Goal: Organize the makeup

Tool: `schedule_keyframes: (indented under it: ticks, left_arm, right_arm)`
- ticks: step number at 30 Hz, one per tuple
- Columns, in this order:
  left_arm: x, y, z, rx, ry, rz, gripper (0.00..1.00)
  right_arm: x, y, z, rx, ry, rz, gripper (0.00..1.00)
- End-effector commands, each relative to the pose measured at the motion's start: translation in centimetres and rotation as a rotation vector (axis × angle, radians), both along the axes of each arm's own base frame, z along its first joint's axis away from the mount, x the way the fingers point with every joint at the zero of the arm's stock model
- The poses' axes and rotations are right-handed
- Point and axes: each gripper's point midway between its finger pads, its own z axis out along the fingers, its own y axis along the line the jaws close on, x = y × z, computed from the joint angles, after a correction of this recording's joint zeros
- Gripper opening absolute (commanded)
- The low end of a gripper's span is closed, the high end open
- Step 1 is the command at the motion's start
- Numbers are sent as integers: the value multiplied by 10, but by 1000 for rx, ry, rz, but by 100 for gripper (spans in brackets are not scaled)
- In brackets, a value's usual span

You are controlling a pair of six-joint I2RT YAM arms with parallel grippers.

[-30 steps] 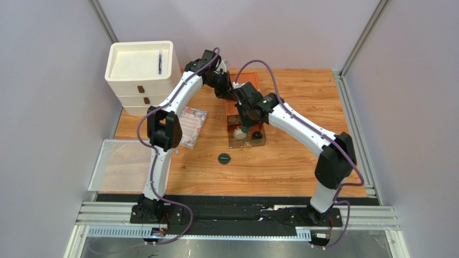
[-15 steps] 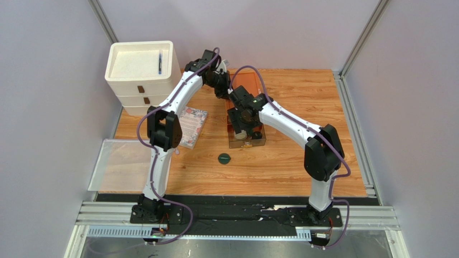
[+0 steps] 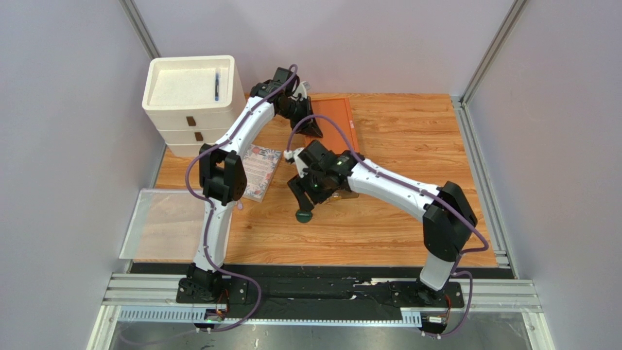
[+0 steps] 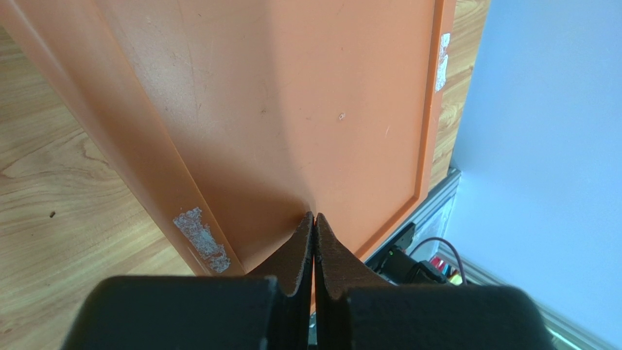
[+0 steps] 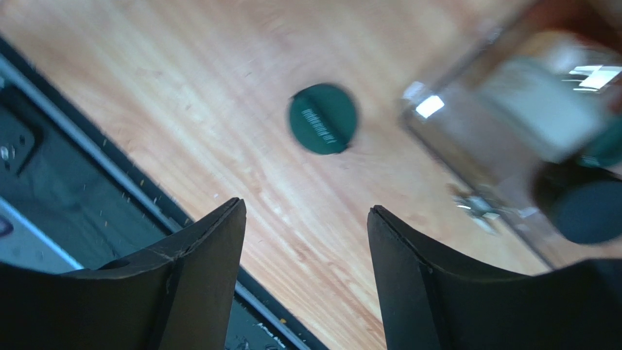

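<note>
A dark green round compact [image 3: 304, 215] [image 5: 323, 119] lies alone on the wooden table, in front of the drawer. My right gripper [image 3: 301, 198] [image 5: 305, 205] hovers just above it, open, with nothing between its fingers. The clear drawer [image 5: 504, 109] of the orange-brown box [image 3: 337, 117] [image 4: 292, 95] is pulled out. It holds a black round jar [image 5: 584, 211] and pale items, blurred. My right arm covers most of the drawer in the top view. My left gripper [image 3: 314, 130] [image 4: 314, 216] is shut at the box's top edge, with nothing between its fingers.
A white three-drawer unit [image 3: 191, 102] with a blue pen on top stands at the back left. A floral notebook [image 3: 260, 171] lies beside the left arm. A clear shallow tray [image 3: 157, 219] sits at the near left. Grey walls enclose the table.
My right gripper has opened and swung from over the drawer toward the near left, ending above the green compact. The left arm has not moved.
</note>
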Motion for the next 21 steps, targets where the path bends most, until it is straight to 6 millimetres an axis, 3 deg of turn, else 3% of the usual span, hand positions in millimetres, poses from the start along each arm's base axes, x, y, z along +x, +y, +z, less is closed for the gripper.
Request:
schedule_keyframes:
  ticks: [1, 4, 6, 9, 14, 21]
  left_arm:
    - [-1, 5, 24, -10, -49, -10, 0]
    - [-3, 7, 23, -2, -44, -16, 0]
    - [-6, 9, 22, 3, -40, -21, 0]
    - [-7, 10, 22, 5, -40, -23, 0]
    - [-9, 10, 22, 6, -37, -28, 0]
    - [-9, 12, 21, 10, -35, -31, 0]
  right_arm:
    - [-30, 29, -25, 9, 38, 160, 65]
    - [-39, 34, -48, -35, 85, 179, 65]
    - [-39, 40, -52, -44, 90, 178, 65]
    - [-30, 42, -67, -94, 78, 131, 62]
    - [2, 40, -72, -164, -49, 40, 62]
    - [11, 40, -92, -218, -49, -7, 60]
